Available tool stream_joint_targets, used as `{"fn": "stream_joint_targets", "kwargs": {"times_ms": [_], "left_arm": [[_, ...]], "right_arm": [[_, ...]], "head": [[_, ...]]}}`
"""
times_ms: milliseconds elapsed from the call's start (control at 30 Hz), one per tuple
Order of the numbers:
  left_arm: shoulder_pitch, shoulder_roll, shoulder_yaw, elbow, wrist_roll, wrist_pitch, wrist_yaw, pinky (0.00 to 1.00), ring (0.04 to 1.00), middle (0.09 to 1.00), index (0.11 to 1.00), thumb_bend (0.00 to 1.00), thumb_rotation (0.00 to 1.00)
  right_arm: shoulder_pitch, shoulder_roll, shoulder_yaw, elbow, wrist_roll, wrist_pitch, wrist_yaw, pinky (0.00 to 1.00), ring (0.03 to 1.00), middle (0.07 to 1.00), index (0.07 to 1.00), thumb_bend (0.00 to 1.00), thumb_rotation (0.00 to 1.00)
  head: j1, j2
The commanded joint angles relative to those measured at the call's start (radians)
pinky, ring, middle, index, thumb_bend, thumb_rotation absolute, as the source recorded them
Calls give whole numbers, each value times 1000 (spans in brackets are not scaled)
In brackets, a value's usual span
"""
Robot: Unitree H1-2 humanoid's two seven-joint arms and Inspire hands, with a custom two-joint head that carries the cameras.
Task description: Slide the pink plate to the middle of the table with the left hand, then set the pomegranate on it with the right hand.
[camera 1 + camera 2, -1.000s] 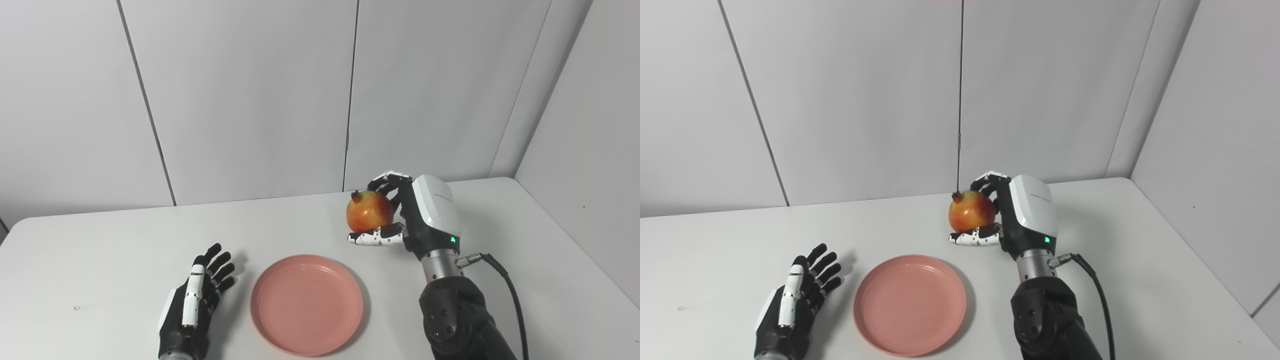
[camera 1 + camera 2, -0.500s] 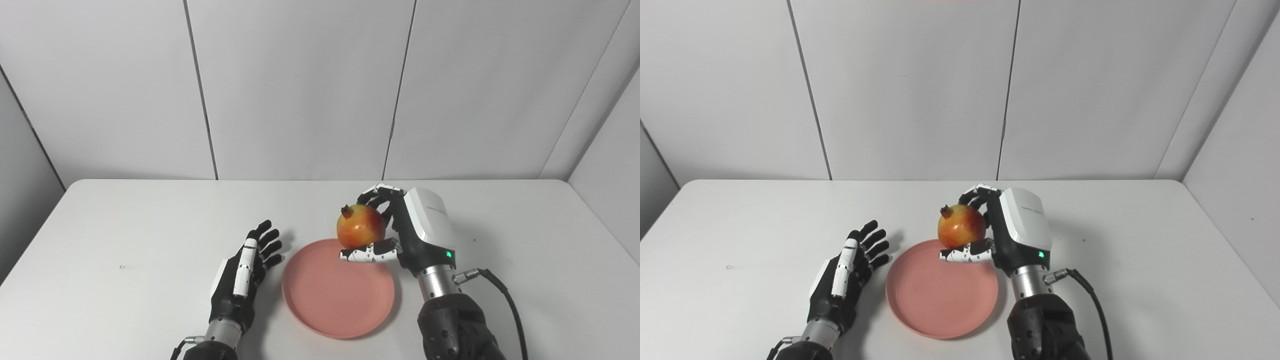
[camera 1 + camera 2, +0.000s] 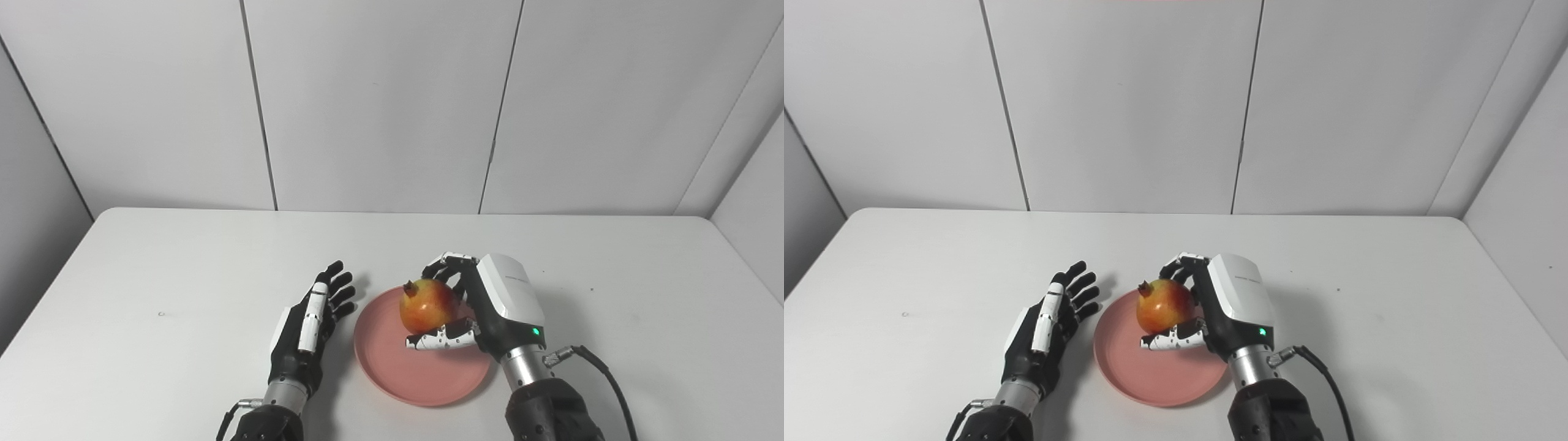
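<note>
You get bright, even light from overhead, with no glare on the white table [image 3: 153, 269]. Soft shadows fall just right of the right hand [image 3: 490, 306]. Both views are sharp.

White table [image 3: 153, 263] with rounded far corners, matte and evenly lit, a tiny dark speck [image 3: 161, 314] on its left part. Behind it, a back wall [image 3: 380, 104] of pale grey panels split by thin dark vertical seams [image 3: 258, 104], one more seam [image 3: 501, 104] further right. Angled side panels closing in at left [image 3: 30, 202] and right [image 3: 747, 153]. Soft, diffuse light, only faint shadows on the tabletop. No floor or window within either view.
</note>
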Motion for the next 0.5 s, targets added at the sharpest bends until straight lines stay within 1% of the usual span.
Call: {"fn": "stream_joint_targets", "kwargs": {"times_ms": [0, 100, 300, 400, 467], "left_arm": [[-8, -20, -13, -24, 4, 6, -2, 863, 878, 888, 868, 444, 1000], [-9, -22, -15, -24, 9, 4, 0, 860, 877, 887, 867, 442, 1000], [-9, -23, -17, -28, 8, 4, -4, 859, 875, 884, 868, 435, 1000], [-9, -24, -19, -29, 9, 6, -2, 855, 872, 882, 867, 431, 1000], [-8, -24, -20, -31, 9, 6, -2, 853, 871, 881, 867, 431, 1000]], "right_arm": [[-20, 4, 10, -4, -19, -69, -23, 281, 379, 472, 487, 517, 136], [-17, 3, 18, 10, -23, -81, -23, 262, 363, 462, 487, 517, 136], [-11, 9, 39, 48, -31, -73, -8, 229, 331, 442, 488, 517, 134], [-9, 6, 46, 80, -36, -84, -22, 208, 305, 415, 488, 517, 134], [-9, 4, 49, 92, -40, -89, -26, 212, 306, 415, 488, 517, 134]], "head": [[3, 0], [5, 2], [9, 7], [9, 7], [12, 11]]}}
